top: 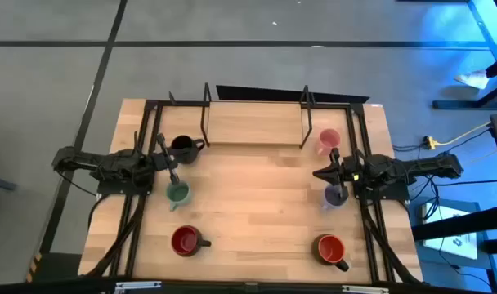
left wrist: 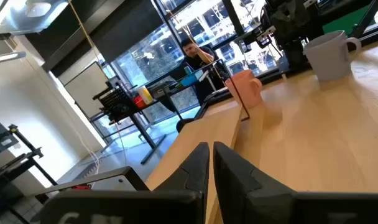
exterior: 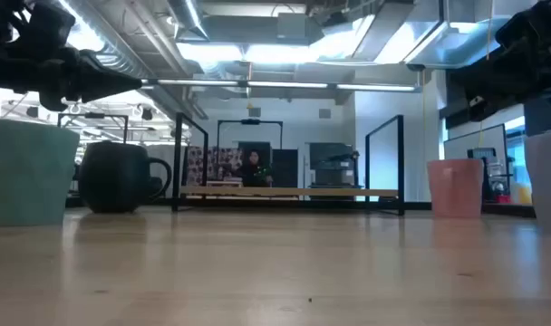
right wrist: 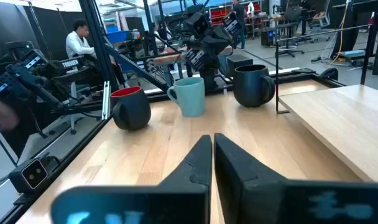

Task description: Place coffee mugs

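In the high view six mugs stand upright on their bases on the wooden table: black [top: 183, 147], pale green [top: 177, 193], pink [top: 329, 140], lavender [top: 334, 196], and two red [top: 185, 241] [top: 330, 247]. My left gripper [top: 173, 174] is shut and hovers near the table's left side, between the black and green mugs. My right gripper [top: 320, 174] is shut too, near the right side between the pink and lavender mugs. Both point toward the table's middle. The left wrist view looks past shut fingers [left wrist: 211, 163] to the pink mug [left wrist: 246, 89] and lavender mug [left wrist: 329, 53].
A raised wooden shelf [top: 255, 122] on a black metal frame stands at the far middle of the table. Bare wood lies between the two arms [top: 252, 196]. A person [right wrist: 80, 43] sits beyond the table in the room.
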Available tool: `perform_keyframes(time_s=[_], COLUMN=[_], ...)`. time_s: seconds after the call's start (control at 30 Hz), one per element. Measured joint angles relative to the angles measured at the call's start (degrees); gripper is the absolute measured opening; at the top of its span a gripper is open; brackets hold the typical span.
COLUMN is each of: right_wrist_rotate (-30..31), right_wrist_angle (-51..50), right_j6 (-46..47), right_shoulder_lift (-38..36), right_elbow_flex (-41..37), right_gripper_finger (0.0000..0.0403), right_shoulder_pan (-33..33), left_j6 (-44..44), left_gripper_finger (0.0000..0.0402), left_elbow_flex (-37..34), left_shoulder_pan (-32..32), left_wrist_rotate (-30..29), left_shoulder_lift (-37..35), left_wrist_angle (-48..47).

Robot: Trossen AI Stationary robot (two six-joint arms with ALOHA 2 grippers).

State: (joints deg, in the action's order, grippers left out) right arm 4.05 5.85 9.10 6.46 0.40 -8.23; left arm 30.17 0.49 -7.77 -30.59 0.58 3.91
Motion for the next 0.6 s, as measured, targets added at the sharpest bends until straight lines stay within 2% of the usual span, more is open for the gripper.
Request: perform_keyframes(time_s=[0.6], right_wrist_rotate=[0.92], right_wrist_angle=[0.44], right_j6=[0.06], right_shoulder_lift=[0.02], right_elbow_flex=[0.00], right_gripper_finger=[0.0007], right_shoulder_pan=[0.00], left_j6=[0.28], left_gripper_finger=[0.0018], left_elbow_flex=[0.01], left_shoulder_pan=[0.02], left_wrist_rotate=[0.00], left_shoulder_lift=[0.00], left_wrist_angle=[0.00])
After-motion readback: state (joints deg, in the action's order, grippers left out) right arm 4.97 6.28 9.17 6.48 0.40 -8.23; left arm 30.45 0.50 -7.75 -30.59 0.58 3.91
